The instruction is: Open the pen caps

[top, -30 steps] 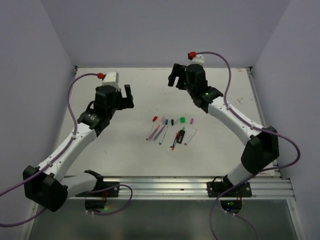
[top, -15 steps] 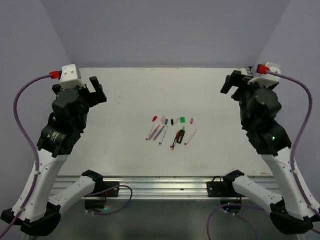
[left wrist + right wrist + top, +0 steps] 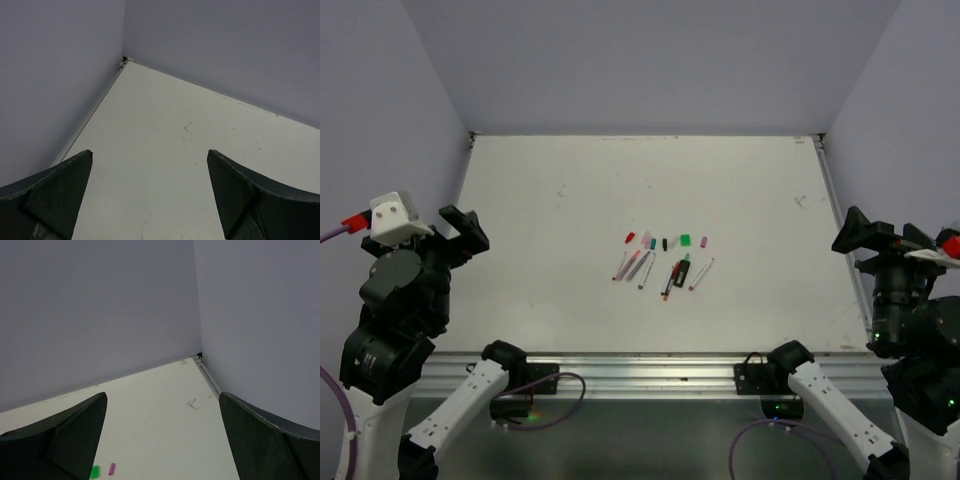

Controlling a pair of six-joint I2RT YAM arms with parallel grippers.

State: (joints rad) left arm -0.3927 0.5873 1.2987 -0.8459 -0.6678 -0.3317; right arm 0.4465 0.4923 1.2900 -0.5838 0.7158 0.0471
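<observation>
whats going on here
Nothing is being handled right now. The left end effector and right end effector hang open and empty at the near left and right sides of the table, well away from the work. The pens lie in a cluster mid-table, with the caps in a row just beyond them, apparently already off.

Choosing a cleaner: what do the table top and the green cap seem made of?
Table top: probably white laminate or painted board, matte, faintly scuffed, no glare. Green cap: likely plastic, from its bright even colour; too small to judge sheen.
</observation>
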